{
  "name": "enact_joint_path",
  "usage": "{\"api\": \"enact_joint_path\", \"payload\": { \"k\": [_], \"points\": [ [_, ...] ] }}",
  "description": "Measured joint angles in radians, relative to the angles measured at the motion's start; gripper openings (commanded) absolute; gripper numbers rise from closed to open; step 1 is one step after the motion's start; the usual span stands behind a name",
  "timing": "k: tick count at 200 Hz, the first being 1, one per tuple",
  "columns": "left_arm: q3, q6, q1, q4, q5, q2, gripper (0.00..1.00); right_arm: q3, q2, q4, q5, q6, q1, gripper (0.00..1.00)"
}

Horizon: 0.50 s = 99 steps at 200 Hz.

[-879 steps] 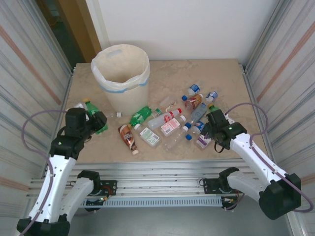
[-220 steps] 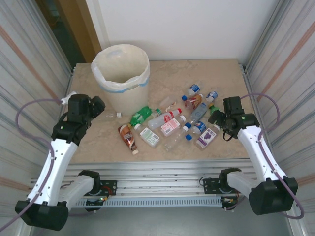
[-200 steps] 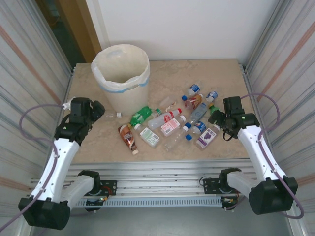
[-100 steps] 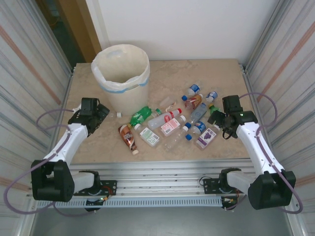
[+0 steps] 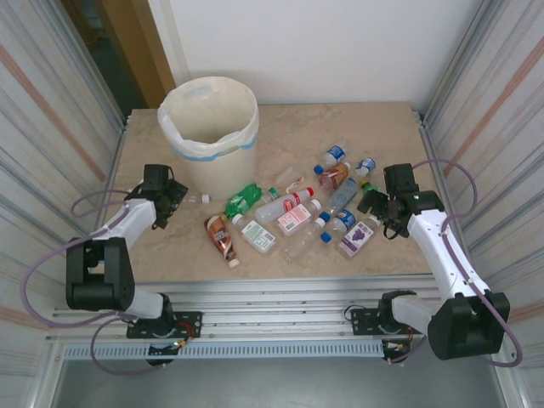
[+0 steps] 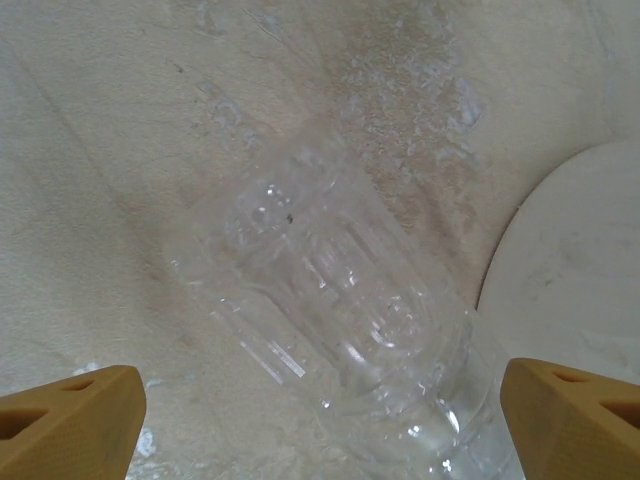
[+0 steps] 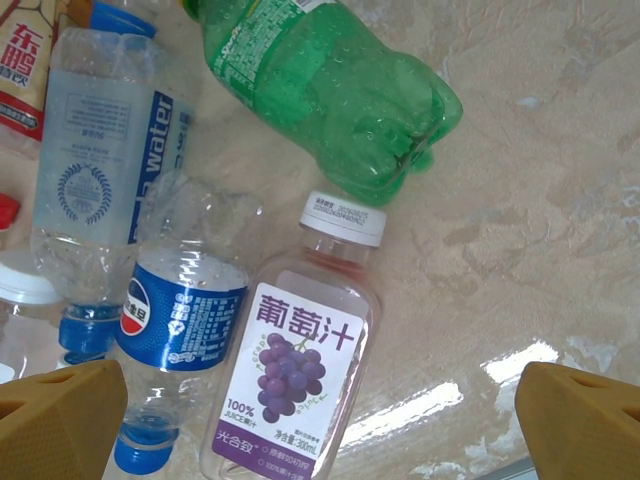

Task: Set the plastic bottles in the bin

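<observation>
The cream bin (image 5: 208, 127) with its blue-banded bag stands at the back left. A clear bottle (image 5: 190, 199) with a white cap lies against its base. My left gripper (image 5: 169, 198) is low over that clear bottle (image 6: 330, 310) and open, with one finger on each side of it and no grip. Several plastic bottles lie mid-table, among them a green one (image 5: 242, 200) and a brown one (image 5: 219, 236). My right gripper (image 5: 372, 207) hovers open above the grape juice bottle (image 5: 356, 239). That grape juice bottle (image 7: 300, 385) lies between its spread fingers.
In the right wrist view a green bottle (image 7: 330, 85), a blue-labelled bottle (image 7: 175, 320) and a water bottle (image 7: 95, 170) lie close by the juice bottle. The bin's curved base (image 6: 570, 260) is just right of the left fingers. Corrugated walls line both sides.
My left arm has swung down and forward from a raised pose to the clear bottle beside the bin. The green bottle that lay by it earlier is gone. The right gripper has barely moved.
</observation>
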Motion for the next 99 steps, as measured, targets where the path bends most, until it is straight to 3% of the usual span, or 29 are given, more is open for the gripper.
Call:
{"api": "enact_joint_path", "payload": {
  "k": [99],
  "points": [
    [0.041,-0.041,0.000,0.042,0.047,0.130,0.88,-0.001,0.020,0.016,-0.019,0.000,-0.001,0.98]
  ]
}}
